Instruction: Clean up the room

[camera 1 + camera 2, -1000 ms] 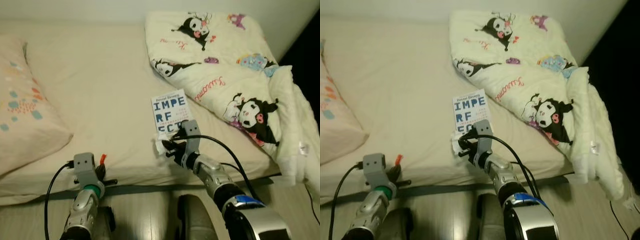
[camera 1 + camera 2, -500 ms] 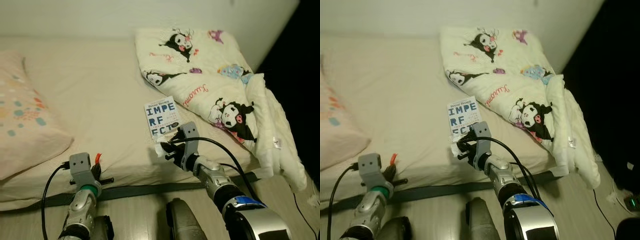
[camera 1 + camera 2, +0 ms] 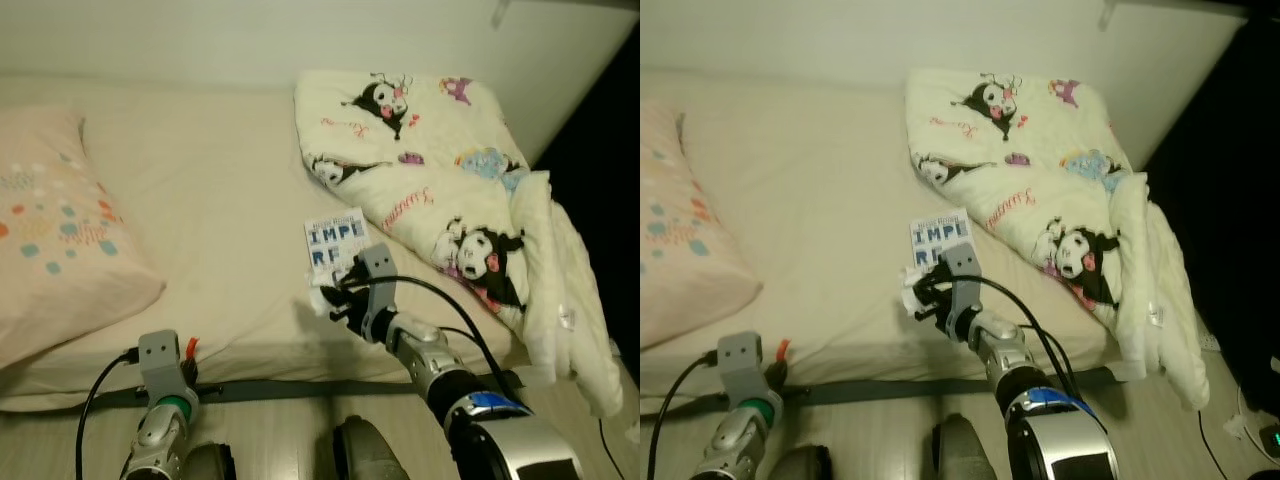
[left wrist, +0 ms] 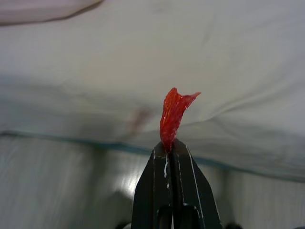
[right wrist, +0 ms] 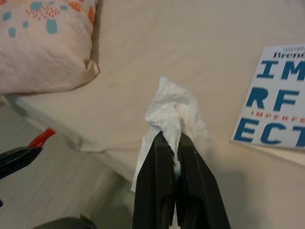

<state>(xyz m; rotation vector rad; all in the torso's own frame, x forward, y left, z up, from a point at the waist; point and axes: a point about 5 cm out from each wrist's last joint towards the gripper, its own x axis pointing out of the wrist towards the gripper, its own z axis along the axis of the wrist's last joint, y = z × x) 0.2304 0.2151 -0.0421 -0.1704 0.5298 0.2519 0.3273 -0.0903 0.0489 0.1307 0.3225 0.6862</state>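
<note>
1. Reaching fwd over the near edge of the bed (image 3: 200,200), the right arm is held raised, w/ the right gripper (image 5: 174,143) just above the mattress, beside the near end of a book (image 3: 335,243). Its fingers are pressed together on a crumpled white tissue (image 5: 174,112).
2. The left arm is kept low, in front of the bed's side, w/ the left gripper (image 4: 167,149) at mattress-edge height. Fingers are clamped tight on a red scrap (image 4: 174,112).
3. The tissue is pinched at its middle; its long axis runs along the fingers, w/ the bunched top sticking out past the tips and a loose flap hanging down beside them. It looks thin, wrinkled, plain white.
4. The red scrap stands straight out of the fingertips, long axis in line w/ the fingers, free end ragged and slightly forked. It looks small, glossy, translucent red-orange.
5. The book lies flat on the sheet, white cover w/ big blue letters, top end pointed away from the robot, toward the wall.
6. A cartoon-print duvet (image 3: 440,180) is heaped on the bed's right side, spilling over the edge; a pink dotted pillow (image 3: 60,240) lies at left.
</note>
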